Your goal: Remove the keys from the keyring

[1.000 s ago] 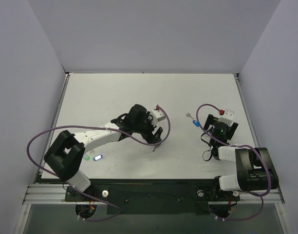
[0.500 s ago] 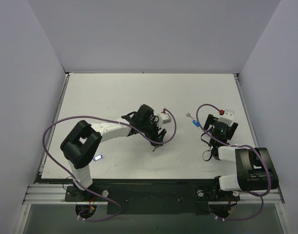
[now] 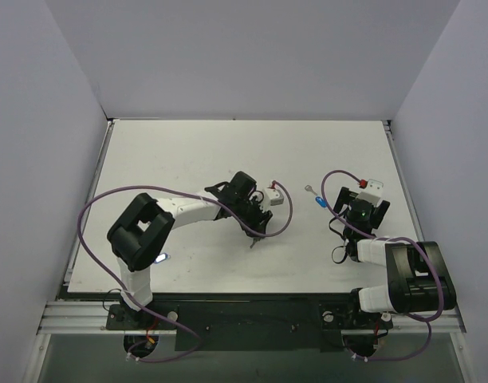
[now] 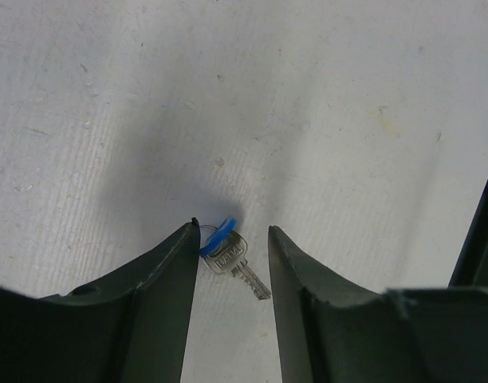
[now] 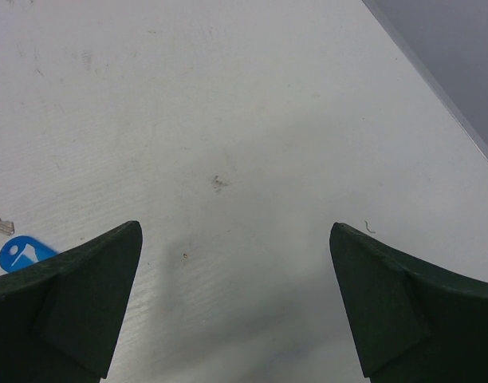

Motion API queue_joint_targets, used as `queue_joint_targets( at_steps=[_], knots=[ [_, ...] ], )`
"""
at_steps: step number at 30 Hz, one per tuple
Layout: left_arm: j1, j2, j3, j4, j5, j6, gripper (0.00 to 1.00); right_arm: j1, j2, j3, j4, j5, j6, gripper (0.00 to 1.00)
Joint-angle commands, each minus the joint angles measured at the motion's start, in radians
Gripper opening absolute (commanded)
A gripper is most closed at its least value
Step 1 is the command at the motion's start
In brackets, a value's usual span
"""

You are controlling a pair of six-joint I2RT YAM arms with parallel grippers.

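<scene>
Left gripper (image 4: 232,228) mid-desk (image 3: 188,152), fingers narrowly parted, clamping nothing. Blue-capped key (image 4: 234,263) lies between them, thin keyring (image 4: 205,232) at its cap. Right gripper (image 5: 234,231) spread wide near right edge, second blue key (image 5: 19,252) just beside one finger.

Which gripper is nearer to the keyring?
Left. The left gripper has its open jaws either side of the keyring and the blue-capped key beside it. The right gripper is well off to the right, open, near a second blue key.
</scene>
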Motion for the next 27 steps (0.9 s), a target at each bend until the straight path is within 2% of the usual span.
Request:
queue_joint_targets(
  at_steps=[1, 3, 7, 13, 17, 27],
  knots=[
    [-0.013, 0.01, 0.055, -0.049, 0.035, 0.046, 0.43, 0.007, -0.004, 0.013, 0.058, 0.018, -0.001, 0.98],
    [-0.023, 0.029, 0.082, -0.104, 0.026, 0.072, 0.35, 0.007, -0.005, 0.013, 0.058, 0.017, -0.001, 0.98],
    [-0.042, 0.034, 0.102, -0.125, 0.012, 0.086, 0.33, 0.007, -0.007, 0.013, 0.058, 0.018, -0.003, 0.98],
    [-0.046, 0.044, 0.115, -0.121, -0.026, 0.085, 0.4, 0.007, -0.004, 0.013, 0.058, 0.017, -0.001, 0.98],
    [-0.046, 0.043, 0.113, -0.117, -0.043, 0.091, 0.48, 0.007, -0.004, 0.013, 0.058, 0.017, -0.001, 0.98],
    [-0.065, 0.078, 0.164, -0.117, -0.055, 0.08, 0.47, 0.007, -0.004, 0.013, 0.058, 0.017, -0.001, 0.97]
  ],
)
